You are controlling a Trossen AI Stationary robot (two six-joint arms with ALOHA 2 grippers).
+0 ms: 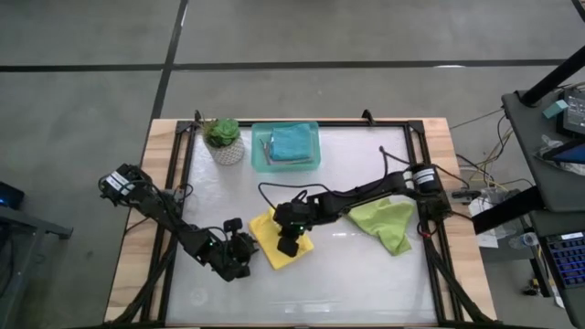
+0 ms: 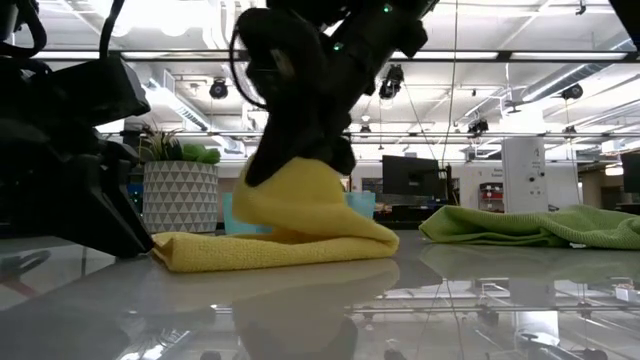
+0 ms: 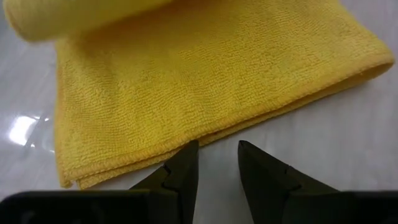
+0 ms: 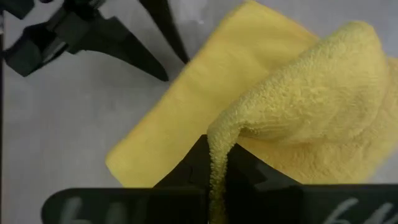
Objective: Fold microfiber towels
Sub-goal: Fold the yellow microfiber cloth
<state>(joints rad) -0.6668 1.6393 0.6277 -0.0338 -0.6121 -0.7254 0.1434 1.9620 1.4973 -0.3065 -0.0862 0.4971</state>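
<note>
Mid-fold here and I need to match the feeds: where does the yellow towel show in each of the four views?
High view: yellow towel lies at table centre, under the right gripper.
Low view: centre, one edge lifted by that gripper.
Left wrist view: fills the upper picture, just past the left gripper.
Right wrist view: centre and right, edge pinched in the right gripper.
Shared landmark: the right gripper pinching the towel's lifted edge.

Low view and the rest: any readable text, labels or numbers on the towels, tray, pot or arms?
None can be read.
yellow towel, lime green towel, teal tray, plant pot: plain, no lettering.
Background monitors in the low view: too small to read.
</note>
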